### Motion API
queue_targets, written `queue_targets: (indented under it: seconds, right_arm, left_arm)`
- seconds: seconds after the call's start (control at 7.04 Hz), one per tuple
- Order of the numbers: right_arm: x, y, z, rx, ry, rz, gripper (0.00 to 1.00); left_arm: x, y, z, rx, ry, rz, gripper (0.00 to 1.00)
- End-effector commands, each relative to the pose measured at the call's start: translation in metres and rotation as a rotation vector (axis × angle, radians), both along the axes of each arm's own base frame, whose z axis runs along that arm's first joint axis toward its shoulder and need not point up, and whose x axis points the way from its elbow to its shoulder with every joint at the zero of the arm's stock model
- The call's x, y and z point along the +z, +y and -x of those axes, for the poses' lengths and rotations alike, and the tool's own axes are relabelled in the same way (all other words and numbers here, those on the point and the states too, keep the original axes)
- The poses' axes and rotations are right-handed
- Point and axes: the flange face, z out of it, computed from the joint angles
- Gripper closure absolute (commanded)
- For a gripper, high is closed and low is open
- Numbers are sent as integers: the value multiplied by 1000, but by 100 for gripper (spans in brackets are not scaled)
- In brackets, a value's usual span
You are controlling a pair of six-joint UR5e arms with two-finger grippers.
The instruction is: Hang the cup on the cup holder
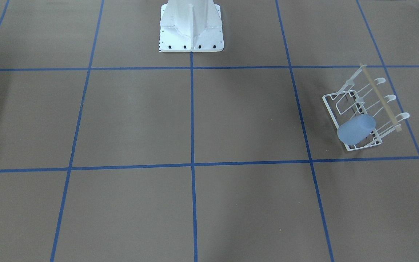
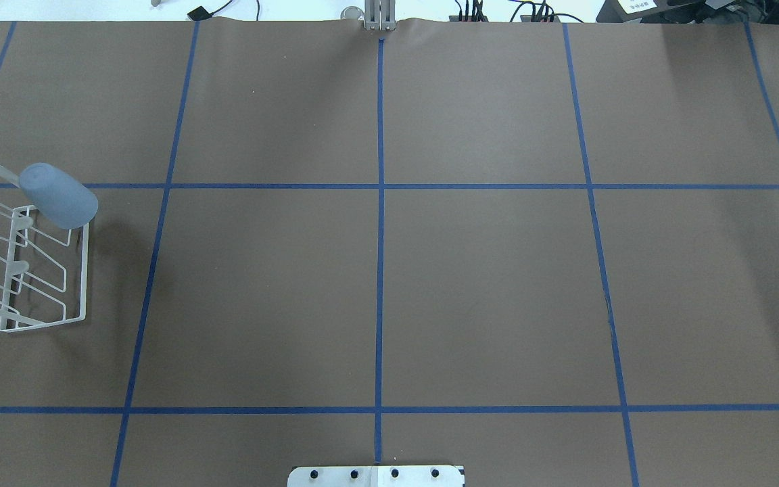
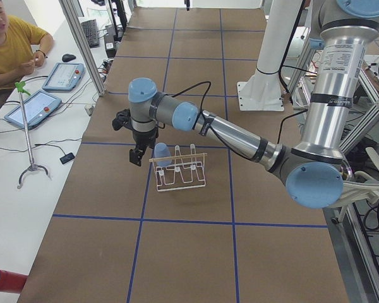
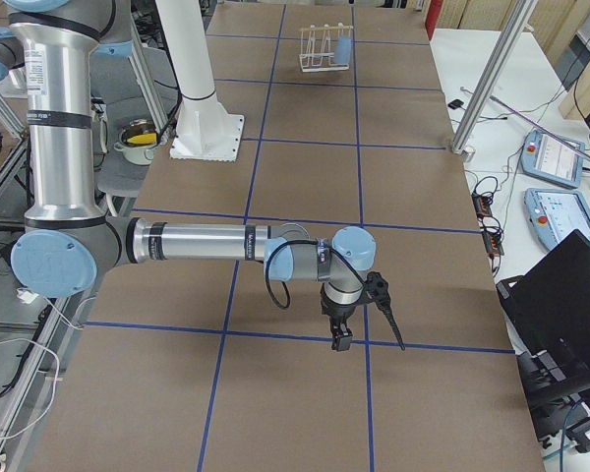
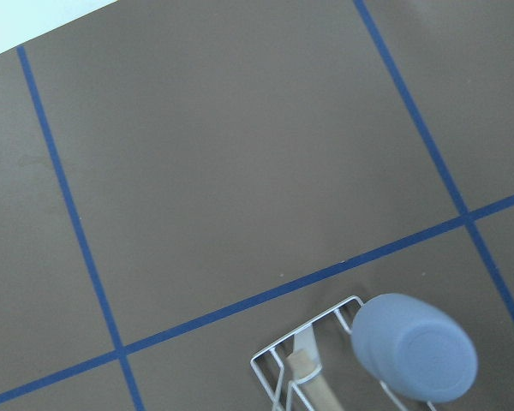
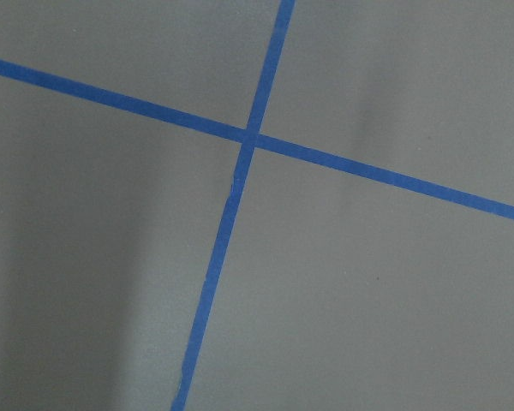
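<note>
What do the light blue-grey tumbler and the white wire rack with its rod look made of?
Light blue-grey tumbler: probably plastic, smooth, matte, unmarked. White wire rack: seemingly coated metal wire, thin bent loops, uniform white. Rod on top: likely bare wood, pale tan.

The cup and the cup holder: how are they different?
The cup is solid blue-grey; the cup holder is open white wire. The cup is smaller than the cup holder. The cup hangs tilted; the cup holder stands flat on the table. Neither is being held.
</note>
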Motion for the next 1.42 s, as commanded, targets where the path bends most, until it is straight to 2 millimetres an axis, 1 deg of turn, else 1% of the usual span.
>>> queue_targets:
  seconds: [0.0, 0.14, 0.28, 0.43, 0.57, 0.71, 1.28]
  right_arm:
    - [0, 3, -7, 15, -10, 2, 0]
    - [-1, 4, -12, 29, -40, 6, 0]
    - [0, 5, -13, 32, -47, 9, 0]
    - [2, 6, -13, 32, -45, 12, 0]
    - [0, 6, -13, 32, -47, 9, 0]
    - [1, 7, -13, 33, -46, 12, 0]
    - [-2, 7, -14, 36, -45, 6, 0]
  left_arm:
    - [84, 26, 41, 31, 15, 78, 1]
    - [99, 38, 41, 31, 21, 107, 1]
    - [104, 46, 42, 25, 23, 121, 1]
    - [116, 50, 41, 23, 21, 148, 1]
    - [116, 56, 42, 22, 13, 148, 1]
    - [125, 58, 41, 27, 11, 164, 1]
    - [126, 61, 41, 27, 11, 168, 1]
